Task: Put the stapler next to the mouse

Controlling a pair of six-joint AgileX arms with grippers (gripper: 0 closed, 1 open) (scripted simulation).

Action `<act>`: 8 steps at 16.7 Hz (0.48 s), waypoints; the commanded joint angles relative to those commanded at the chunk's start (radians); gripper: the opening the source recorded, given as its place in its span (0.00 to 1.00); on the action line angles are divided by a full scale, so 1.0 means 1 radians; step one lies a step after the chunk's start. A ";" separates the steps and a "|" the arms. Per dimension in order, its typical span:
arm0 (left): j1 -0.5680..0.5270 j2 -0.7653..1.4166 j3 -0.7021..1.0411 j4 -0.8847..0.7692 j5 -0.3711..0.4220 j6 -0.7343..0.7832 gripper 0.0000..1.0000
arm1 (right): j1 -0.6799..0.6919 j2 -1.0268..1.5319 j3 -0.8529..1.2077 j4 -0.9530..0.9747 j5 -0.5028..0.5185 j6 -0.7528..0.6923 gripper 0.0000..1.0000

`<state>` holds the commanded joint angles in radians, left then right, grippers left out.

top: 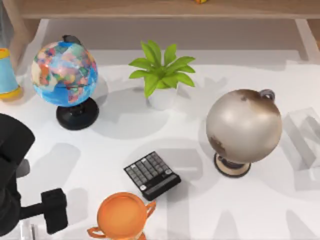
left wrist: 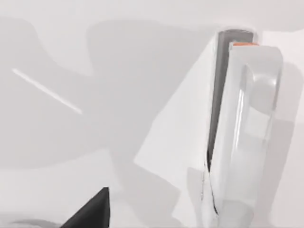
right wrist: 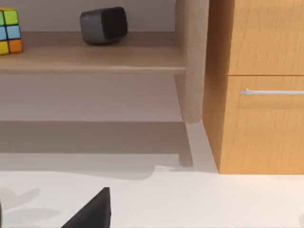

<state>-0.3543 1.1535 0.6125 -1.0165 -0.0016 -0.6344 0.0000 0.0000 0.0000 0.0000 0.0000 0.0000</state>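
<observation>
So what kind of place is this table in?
Probably a study or office desk: two globes, colourful and beige, a calculator, and a wooden shelf beside a drawer cabinet.

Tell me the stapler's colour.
The stapler is whitish with a dark grey stripe, clearest in the left wrist view.

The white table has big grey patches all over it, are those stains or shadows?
Shadows. In the top view soft grey shapes fall on the table beside the colourful globe, plant and pale globe. In the left wrist view more shadows lie around the stapler.
</observation>
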 joint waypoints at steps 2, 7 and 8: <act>-0.004 0.012 0.007 -0.011 0.000 -0.007 1.00 | 0.000 0.000 0.000 0.000 0.000 0.000 1.00; 0.000 0.017 -0.009 0.008 0.000 -0.004 1.00 | 0.000 0.000 0.000 0.000 0.000 0.000 1.00; -0.001 0.028 -0.023 0.032 0.000 -0.003 1.00 | 0.000 0.000 0.000 0.000 0.000 0.000 1.00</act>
<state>-0.3550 1.1817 0.5892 -0.9850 -0.0019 -0.6374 0.0000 0.0000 0.0000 0.0000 0.0000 0.0000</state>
